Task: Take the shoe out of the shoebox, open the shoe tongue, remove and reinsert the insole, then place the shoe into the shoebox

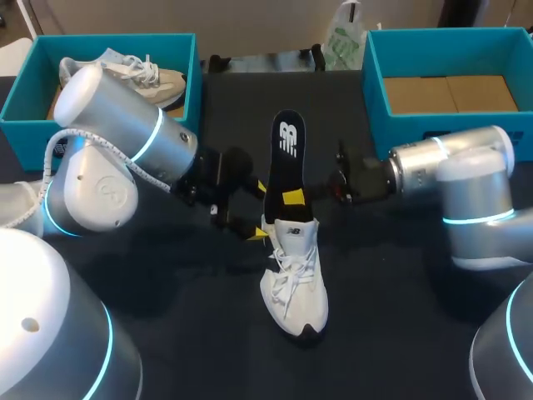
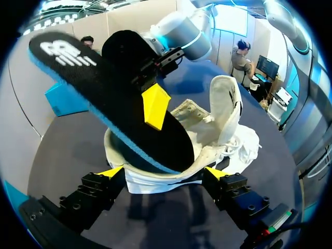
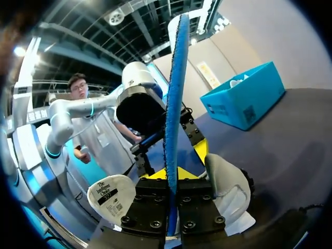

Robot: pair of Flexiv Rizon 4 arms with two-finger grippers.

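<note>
Containers: two teal boxes stand at the far edge of the table point(image 1: 166, 333). The left box point(image 1: 117, 40) holds one pale shoe, here called the boxed shoe point(image 1: 141, 73), lying on its side. The right box point(image 1: 376, 79) shows only its brown cardboard floor. Work item: the shoe point(image 1: 296, 279) stands on its sole in the middle of the table, between the boxes and nearer the robot, toe toward the robot. Its tongue point(image 2: 226, 106) is lifted forward, away from the heel. The insole point(image 1: 288, 158) (black face, blue edge) has its lower end inside the shoe's opening. The rest of it rises at a slant toward the far edge. Left arm: it enters low from the left, and the left gripper point(image 2: 163, 171) is clamped on the shoe's heel, one yellow tip touching each side. Right arm: it enters from the right with the wrist level, and the right gripper point(image 3: 173, 174) is closed on the insole just above the shoe, one finger on each face. Count: two boxes, two shoes, one insole, two arms.
</note>
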